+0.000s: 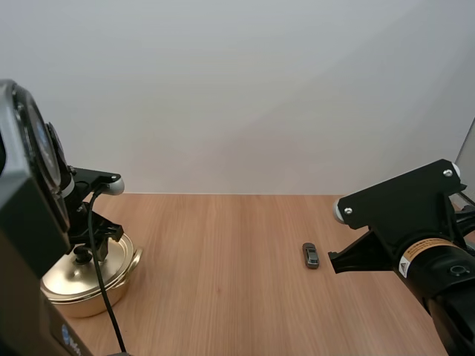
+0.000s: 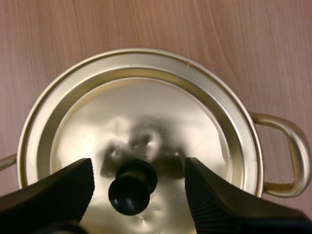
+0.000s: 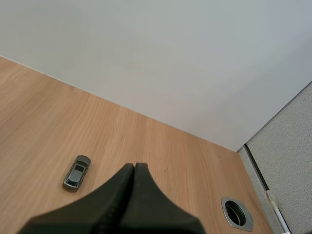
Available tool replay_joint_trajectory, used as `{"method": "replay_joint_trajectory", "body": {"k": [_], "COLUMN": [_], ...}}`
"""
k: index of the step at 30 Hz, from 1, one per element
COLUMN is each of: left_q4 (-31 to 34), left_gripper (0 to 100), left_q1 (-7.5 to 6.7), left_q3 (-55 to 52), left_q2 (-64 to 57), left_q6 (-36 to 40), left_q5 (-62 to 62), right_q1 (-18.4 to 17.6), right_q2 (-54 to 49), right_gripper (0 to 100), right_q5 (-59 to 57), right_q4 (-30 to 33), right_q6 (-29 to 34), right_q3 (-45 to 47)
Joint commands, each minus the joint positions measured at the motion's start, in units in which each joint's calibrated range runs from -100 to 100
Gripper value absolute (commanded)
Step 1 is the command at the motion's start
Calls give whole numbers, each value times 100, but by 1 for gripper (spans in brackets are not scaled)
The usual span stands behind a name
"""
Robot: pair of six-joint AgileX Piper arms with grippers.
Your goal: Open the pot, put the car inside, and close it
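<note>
while the left gripper (image 2: 139, 168) hangs right over the gold pot (image 2: 222, 92), its fingers are spread wide with the black knob (image 2: 132, 191) of the lid (image 2: 146, 117) between them, not pinched. lid's sitting on the pot. right gripper (image 3: 134, 168) has its fingers pressed together into one wedge, holding nothing, and the little grey car (image 3: 76, 173) sits on the wooden table (image 3: 44, 117) just ahead of its tip, slightly off to one side.
</note>
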State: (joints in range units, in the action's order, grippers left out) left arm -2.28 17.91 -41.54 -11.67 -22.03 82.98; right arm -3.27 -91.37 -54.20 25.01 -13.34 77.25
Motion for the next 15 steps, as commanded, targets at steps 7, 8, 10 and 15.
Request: {"method": "replay_joint_trajectory", "body": {"k": [7,8,10,15], "left_q4": [3,3,3,-32], "left_gripper": [0,0,0,0], "left_q1": [4,4,4,4], "left_q3": [9,9,9,243], "left_q2": [9,9,9,-253], "left_q6": [6,6,-3,-3], "left_q5": [4,4,21,162], "right_q1": [33,33,33,35], "right_q2": [2,2,2,2], "right_gripper": [0,0,0,0], "right_q5": [5,5,5,-46], "right_q4": [2,2,2,-21], "right_q6": [-5,-5,-5,-5], "right_q3": [-9,-9,-9,-9]}}
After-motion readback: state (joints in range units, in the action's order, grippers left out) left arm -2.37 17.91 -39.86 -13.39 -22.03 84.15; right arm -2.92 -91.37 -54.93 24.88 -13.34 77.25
